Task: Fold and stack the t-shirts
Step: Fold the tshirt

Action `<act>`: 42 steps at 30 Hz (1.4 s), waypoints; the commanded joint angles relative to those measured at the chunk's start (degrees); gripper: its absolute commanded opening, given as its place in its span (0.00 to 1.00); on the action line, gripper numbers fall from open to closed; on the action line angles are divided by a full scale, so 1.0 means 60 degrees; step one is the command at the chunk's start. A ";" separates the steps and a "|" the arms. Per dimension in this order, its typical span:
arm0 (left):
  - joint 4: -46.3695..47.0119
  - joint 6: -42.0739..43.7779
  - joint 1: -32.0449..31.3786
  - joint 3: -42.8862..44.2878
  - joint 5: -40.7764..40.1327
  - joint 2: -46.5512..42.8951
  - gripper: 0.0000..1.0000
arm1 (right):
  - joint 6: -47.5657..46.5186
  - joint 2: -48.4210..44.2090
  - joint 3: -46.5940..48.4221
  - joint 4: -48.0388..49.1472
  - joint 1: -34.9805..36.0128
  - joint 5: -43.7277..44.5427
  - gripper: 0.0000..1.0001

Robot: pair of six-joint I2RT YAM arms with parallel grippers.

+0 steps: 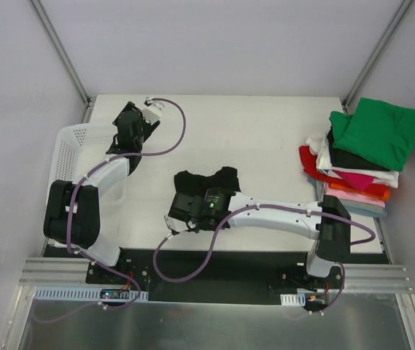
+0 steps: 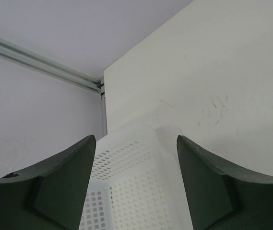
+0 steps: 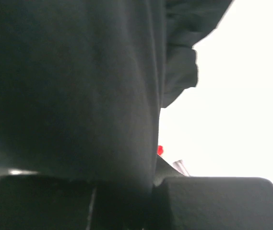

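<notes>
Hovering above white mesh basket [image 1: 71, 143], left hand [image 2: 135, 143] spread; right hand [image 3: 126, 191] pinching black t-shirt [image 1: 211, 177]; folded t-shirt stack [image 1: 360, 157] far right.

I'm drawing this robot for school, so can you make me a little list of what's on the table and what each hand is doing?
table: white
black t-shirt: crumpled, near the front middle of the table
stack of t-shirts: folded, at the right edge
green t-shirt: on top of the stack
basket: white with little holes, at the left edge
left gripper: open, above the basket, holding nothing
right gripper: shut on the black t-shirt
</notes>
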 commanded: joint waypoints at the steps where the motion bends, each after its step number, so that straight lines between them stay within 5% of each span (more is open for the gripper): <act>1: 0.0523 0.0148 0.0069 -0.0245 0.0164 -0.0297 0.69 | -0.0734 0.0067 0.0561 0.0960 -0.0389 0.1393 0.01; 17: 0.0743 0.0207 0.0069 -0.0450 0.0325 -0.0355 0.69 | -0.2492 0.0755 0.0898 0.2908 -0.1708 0.1878 0.01; 28: 0.0787 0.0236 0.0083 -0.0480 0.0355 -0.0414 0.69 | -0.3650 0.1677 0.1381 0.4154 -0.2470 0.1644 0.14; 35: 0.1138 0.0339 0.0069 -0.0597 0.0194 -0.0399 0.69 | -0.4001 0.2176 0.1221 0.5631 -0.2851 0.1117 0.27; 42: 0.1446 0.0236 0.0069 -0.0700 -0.0026 -0.0487 0.69 | -0.4615 0.2936 0.1294 0.7010 -0.3349 0.1115 0.58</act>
